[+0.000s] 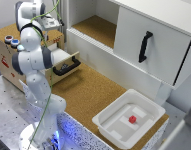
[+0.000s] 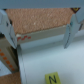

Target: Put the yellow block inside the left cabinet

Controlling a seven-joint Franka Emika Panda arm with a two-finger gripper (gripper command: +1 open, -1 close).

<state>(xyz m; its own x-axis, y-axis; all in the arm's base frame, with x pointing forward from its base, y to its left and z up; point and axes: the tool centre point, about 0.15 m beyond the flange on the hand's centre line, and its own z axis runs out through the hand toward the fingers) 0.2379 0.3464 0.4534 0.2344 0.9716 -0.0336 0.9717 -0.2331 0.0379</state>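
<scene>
The yellow block (image 2: pixel 51 78) is a small yellow-green cube with a dark letter on top. It lies on the white floor of the open drawer (image 2: pixel 40 57) at the edge of the wrist view. It is hidden behind the arm in the exterior view. My gripper (image 2: pixel 41 37) is open and empty above the drawer, with its fingers (image 2: pixel 74 27) spread wide and the block apart from them. In the exterior view the gripper (image 1: pixel 52 23) hangs over the wooden drawer box (image 1: pixel 10 57). The left cabinet (image 1: pixel 95 27) is open, with a cork-brown floor.
The drawer's black handle (image 1: pixel 65 67) juts out over the cork table (image 1: pixel 90 92). A white door with a black handle (image 1: pixel 145 46) closes the cabinet's other half. A white tray (image 1: pixel 112 131) holds a small red block (image 1: pixel 132 119). Two round objects (image 1: pixel 11 40) sit on the drawer box.
</scene>
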